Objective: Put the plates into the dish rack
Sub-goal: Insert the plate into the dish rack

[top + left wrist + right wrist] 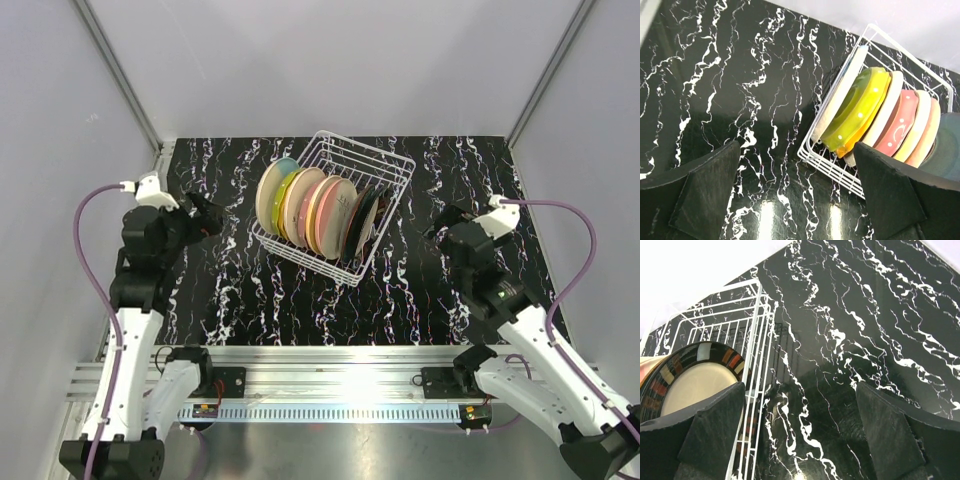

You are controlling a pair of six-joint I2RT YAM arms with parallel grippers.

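Within dish rack (370,148), plates (310,208) upright, left tool (796,160), right tool (800,400) splayed

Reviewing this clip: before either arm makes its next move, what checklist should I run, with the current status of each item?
1. Left gripper open, holding nothing: ok.
2. Right gripper open, holding nothing: ok.
3. Plates standing on edge inside the dish rack: ok.
4. No plate lying on the table outside the rack: ok, none seen in the top view.
5. Both grippers apart from the rack: ok.
6. Each plate seated between its own tines: cannot tell.
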